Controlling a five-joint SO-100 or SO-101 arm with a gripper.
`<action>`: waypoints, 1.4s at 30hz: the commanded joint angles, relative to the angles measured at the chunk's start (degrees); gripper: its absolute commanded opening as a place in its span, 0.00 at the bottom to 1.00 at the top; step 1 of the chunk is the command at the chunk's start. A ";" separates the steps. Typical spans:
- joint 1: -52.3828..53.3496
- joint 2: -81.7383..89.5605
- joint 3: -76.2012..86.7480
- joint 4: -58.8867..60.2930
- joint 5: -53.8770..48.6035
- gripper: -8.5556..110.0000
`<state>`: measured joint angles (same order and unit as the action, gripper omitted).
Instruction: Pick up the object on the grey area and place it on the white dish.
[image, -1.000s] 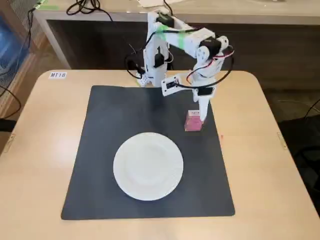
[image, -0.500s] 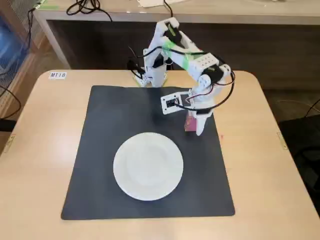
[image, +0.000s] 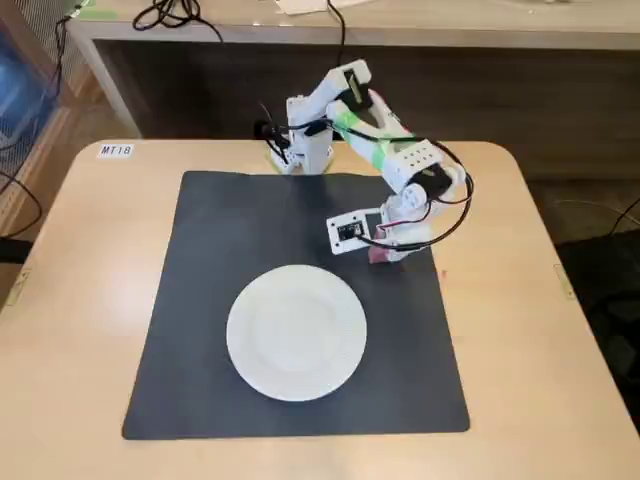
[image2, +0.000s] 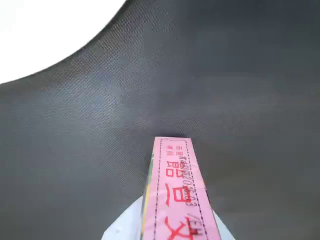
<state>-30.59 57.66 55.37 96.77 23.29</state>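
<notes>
Plate and box remain apart as the pick-and-place job sits at its early stage. The white dish (image: 296, 332) lies bare on the grey area (image: 210, 300), which covers part of the light wooden table (image: 90, 300). Up and to the right of the dish, well clear of its rim, the arm (image: 375, 140) reaches down from its base at the mat's far edge. Its gripper (image: 385, 248) is low over the pink box (image: 381, 254), near the mat's right edge.

Judging by the wrist view, the box (image2: 177, 195) runs lengthwise out of the bottom of the picture, red print on its pink face, with a pale gripper part showing on either side of it. That suggests the jaws straddle or pinch it, though whether they press on it cannot be told. Lifting, carrying and setting down on the dish (image2: 45, 30), seen as a white corner at upper left, all appear still to do.

From the fixed camera, only a sliver of pink shows beneath the wrist hardware and red cabling. Fingertips are hidden in both views. Whether the box rests on the mat (image2: 225, 75) or is raised is hard to make out.
</notes>
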 joint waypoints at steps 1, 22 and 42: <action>2.20 7.38 -5.80 0.18 -3.08 0.07; 31.03 -6.42 -30.85 0.26 -38.23 0.07; 32.34 -23.47 -40.52 0.26 -41.04 0.09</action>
<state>0.97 34.10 17.05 97.29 -17.93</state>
